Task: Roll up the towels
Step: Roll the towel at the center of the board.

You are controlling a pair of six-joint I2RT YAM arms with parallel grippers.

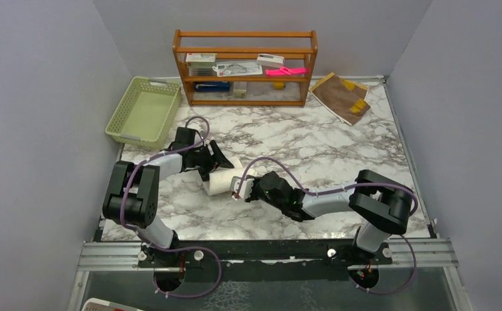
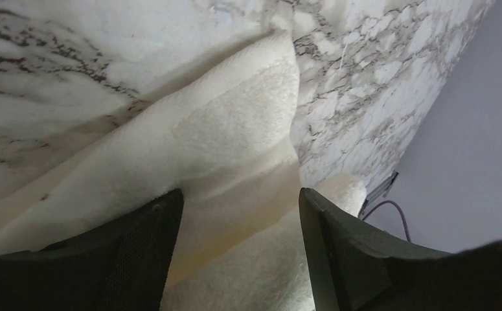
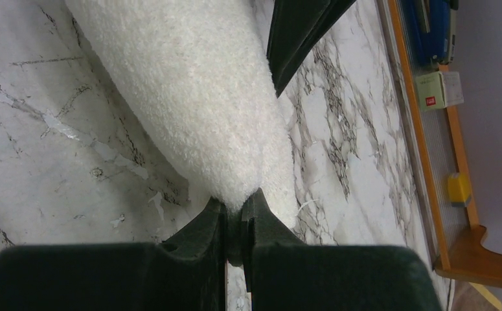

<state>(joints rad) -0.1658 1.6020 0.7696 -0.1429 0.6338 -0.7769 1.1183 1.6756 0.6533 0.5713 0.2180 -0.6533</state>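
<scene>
- The cream towel [image 1: 219,183] is lying as a roll on the marble surface [image 1: 339,155], left of centre, between the two claws.
- The left claw [image 1: 214,162] is standing released, its dark fingers [image 2: 138,253] spread wide and straddling the far part of the roll; I cannot tell whether they are pressing on the cloth.
- The right claw [image 1: 240,189] is clenching the roll's near-right end, a small tuft of cream pile sitting pinched between its nearly closed tips.
- The brown towel [image 1: 340,97] with yellow patches is lying unrolled at the far right of the surface, just beside the wooden shelf [image 1: 245,50], well apart from both arms.
- A green basket [image 1: 122,107] is sitting at the far left.
</scene>
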